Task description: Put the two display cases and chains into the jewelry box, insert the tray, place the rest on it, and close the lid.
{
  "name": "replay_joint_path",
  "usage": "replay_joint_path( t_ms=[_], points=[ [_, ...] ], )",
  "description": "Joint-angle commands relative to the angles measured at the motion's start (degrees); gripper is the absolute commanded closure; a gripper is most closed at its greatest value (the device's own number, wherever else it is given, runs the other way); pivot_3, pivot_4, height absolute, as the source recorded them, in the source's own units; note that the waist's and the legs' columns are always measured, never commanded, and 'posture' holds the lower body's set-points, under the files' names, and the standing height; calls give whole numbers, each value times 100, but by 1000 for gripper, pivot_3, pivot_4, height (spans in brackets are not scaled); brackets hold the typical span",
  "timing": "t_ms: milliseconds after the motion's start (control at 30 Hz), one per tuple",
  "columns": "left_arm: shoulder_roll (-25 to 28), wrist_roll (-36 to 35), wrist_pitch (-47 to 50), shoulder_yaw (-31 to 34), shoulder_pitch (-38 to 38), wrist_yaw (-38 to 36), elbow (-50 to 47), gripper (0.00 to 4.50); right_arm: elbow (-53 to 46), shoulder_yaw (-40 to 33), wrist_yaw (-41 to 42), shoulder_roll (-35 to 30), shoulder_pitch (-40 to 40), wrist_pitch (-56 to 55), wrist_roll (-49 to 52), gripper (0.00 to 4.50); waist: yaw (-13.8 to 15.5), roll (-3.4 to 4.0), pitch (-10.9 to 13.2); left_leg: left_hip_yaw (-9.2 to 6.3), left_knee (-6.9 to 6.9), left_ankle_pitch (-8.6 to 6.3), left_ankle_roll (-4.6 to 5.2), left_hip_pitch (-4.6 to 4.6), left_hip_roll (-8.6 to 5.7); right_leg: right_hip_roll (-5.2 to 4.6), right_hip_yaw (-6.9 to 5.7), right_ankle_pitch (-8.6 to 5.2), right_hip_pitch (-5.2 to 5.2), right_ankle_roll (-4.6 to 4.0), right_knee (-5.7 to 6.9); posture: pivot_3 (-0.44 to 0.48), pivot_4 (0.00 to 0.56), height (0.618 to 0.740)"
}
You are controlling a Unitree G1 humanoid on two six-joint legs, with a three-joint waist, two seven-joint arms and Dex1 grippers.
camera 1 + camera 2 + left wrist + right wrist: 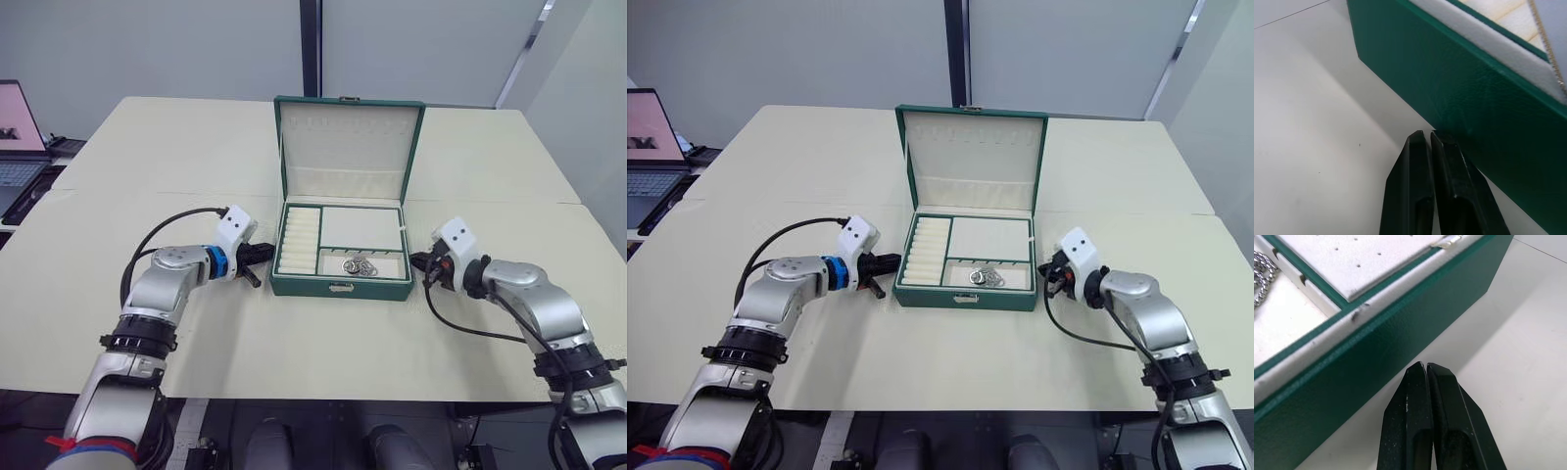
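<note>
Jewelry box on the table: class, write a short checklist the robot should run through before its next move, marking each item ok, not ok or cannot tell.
1. Jewelry box lid upright, open: ok.
2. Tray seated in the box: ok.
3. Chains in the front compartment: ok.
4. Display cases under the tray: cannot tell.
5. Left gripper shut, empty, beside the box's left wall: ok.
6. Right gripper shut, empty, beside the right wall: ok.

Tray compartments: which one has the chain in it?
The front right compartment, nearest the clasp, holds the silver chain. The ring-roll section and pad hold none.
</note>
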Motion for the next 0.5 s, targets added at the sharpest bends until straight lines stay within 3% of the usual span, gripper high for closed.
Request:
replay_joint_path(
  t_ms=[33, 233, 500],
  points=[
    [-36, 87, -130, 45, -121, -49, 7, 4345, -142, -65, 23, 16, -118, -79, -39, 4474, 0, 0, 0, 0, 1, 0, 0, 0, 0, 0, 1, 0, 0, 0, 0, 0, 150, 740],
    [-112, 143, -128, -31, -88, -148, -65, 4345, -220, -13, 65, 126, -164, -50, -33, 4474, 0, 0, 0, 0, 1, 0, 0, 0, 0, 0, 0, 0, 2, 0, 0, 0, 150, 740],
    [-97, -136, 315, -36, 254, -608, -863, 4345, -604, 82, 107, 213, -100, 82, -13, 4474, -6, 0, 0, 0, 1, 0, 0, 0, 0, 0, 0, 0, 2, 0, 0, 0, 150, 740]
  ],
)
